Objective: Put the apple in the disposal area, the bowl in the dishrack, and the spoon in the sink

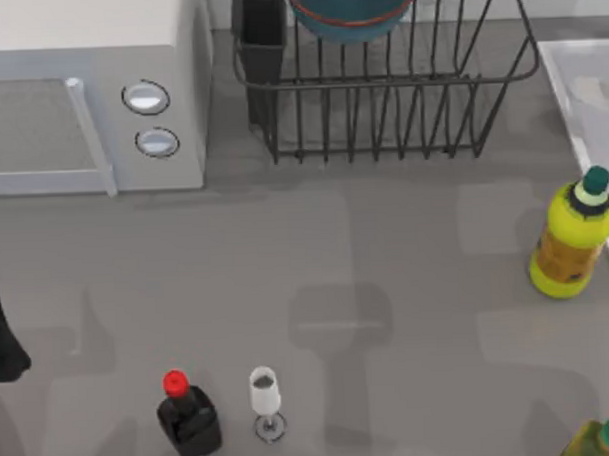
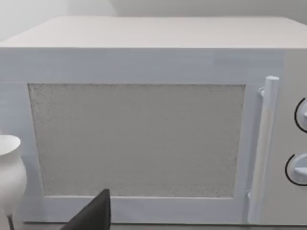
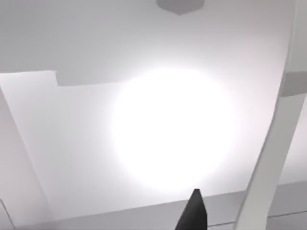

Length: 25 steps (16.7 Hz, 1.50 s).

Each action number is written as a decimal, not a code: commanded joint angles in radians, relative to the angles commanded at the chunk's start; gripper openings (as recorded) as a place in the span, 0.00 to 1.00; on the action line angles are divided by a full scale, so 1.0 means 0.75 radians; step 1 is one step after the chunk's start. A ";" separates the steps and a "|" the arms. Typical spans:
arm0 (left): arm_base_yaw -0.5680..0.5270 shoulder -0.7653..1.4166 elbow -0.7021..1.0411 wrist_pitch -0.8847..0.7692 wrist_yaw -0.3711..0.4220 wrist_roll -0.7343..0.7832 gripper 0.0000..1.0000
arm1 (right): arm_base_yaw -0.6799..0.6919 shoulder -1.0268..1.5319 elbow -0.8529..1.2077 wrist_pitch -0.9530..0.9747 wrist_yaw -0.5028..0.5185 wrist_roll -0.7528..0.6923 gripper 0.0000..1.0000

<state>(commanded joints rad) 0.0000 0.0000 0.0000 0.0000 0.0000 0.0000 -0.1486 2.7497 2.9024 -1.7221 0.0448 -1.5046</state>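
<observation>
At the near edge of the grey table [image 1: 385, 245] stand a black bottle [image 1: 189, 422] with a red cap and, just beside it, a small white goblet [image 1: 265, 397]. At the near right corner, part of a yellow bottle with a green cap [image 1: 604, 440] is cut off by the frame. No writing can be read on any of them.

The left arm [image 1: 2, 339] is a dark shape at the table's left edge. Its wrist view shows one dark fingertip [image 2: 93, 214] low in the frame, facing the microwave door, with a white rounded vessel [image 2: 9, 177] at one side. Whether that pincer is open or closed cannot be told, and nothing is seen in it.

Farther back on the right, a yellow bottle with a dark green cap and an orange label [image 1: 573, 241] stands just beside the sink [image 1: 580, 88]; the label's print is too small to read. The sink's pale rim runs along the right edge.

The right wrist view shows a pale surface with a bright glare and one dark fingertip [image 3: 193, 211]; how far that pincer is open cannot be told.

At the far left sits the white microwave [image 1: 90, 95], with two round knobs and a bar handle. At the far middle is the dishrack [image 1: 380, 105], its black cup at the left corner, and the bowl [image 1: 352, 11] rests inside it among the bars.
</observation>
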 joint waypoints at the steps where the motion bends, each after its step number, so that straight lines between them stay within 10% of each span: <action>1: 0.000 0.000 0.000 0.000 0.000 0.000 1.00 | 0.000 0.000 0.000 0.000 0.000 0.000 0.00; 21: 0.000 0.000 0.000 0.000 0.000 0.000 1.00 | 0.001 -0.202 -0.639 0.436 -0.003 0.000 0.00; 25: 0.000 0.000 0.000 0.000 0.000 0.000 1.00 | 0.001 -0.202 -0.639 0.436 -0.003 0.000 0.30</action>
<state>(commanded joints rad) 0.0000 0.0000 0.0000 0.0000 0.0000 0.0000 -0.1476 2.5979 2.4232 -1.3953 0.0427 -1.5047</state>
